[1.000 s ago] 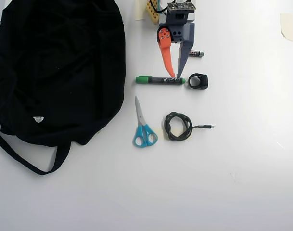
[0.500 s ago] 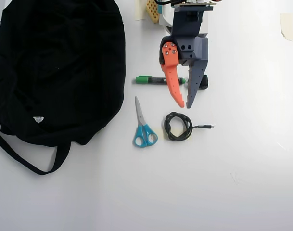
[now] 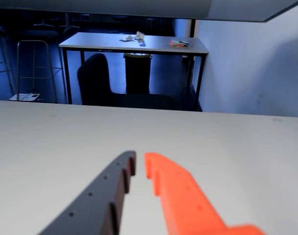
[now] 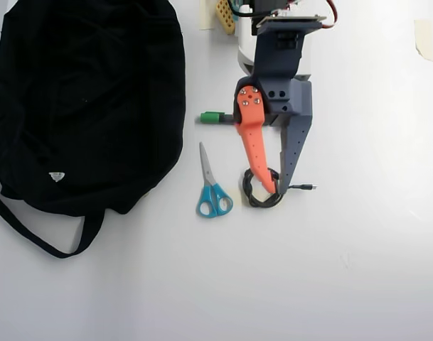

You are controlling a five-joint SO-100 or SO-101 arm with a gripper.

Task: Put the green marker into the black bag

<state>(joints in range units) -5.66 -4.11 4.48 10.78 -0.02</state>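
Observation:
In the overhead view the green marker lies flat on the white table; only its green cap [image 4: 212, 117] shows, because the arm covers the barrel. My gripper [image 4: 277, 191] reaches past the marker, above it, with its tips over a coiled black cable [image 4: 253, 192]. The orange finger [image 4: 253, 145] and the grey finger [image 4: 293, 145] stand almost together with nothing between them. The black bag [image 4: 81, 106] fills the left side, close beside the marker's cap. In the wrist view the gripper [image 3: 140, 164] points over bare table; neither marker nor bag shows there.
Blue-handled scissors [image 4: 212, 188] lie below the marker cap, between the bag and the cable. A long bag strap [image 4: 31, 234] loops out at lower left. A tape scrap [image 4: 424, 37] sits at the far right. The wrist view shows a table edge and a dark room beyond.
In the overhead view the gripper has swept downward, from tips at the marker's barrel to tips over the cable coil. The marker, scissors and bag have not moved.

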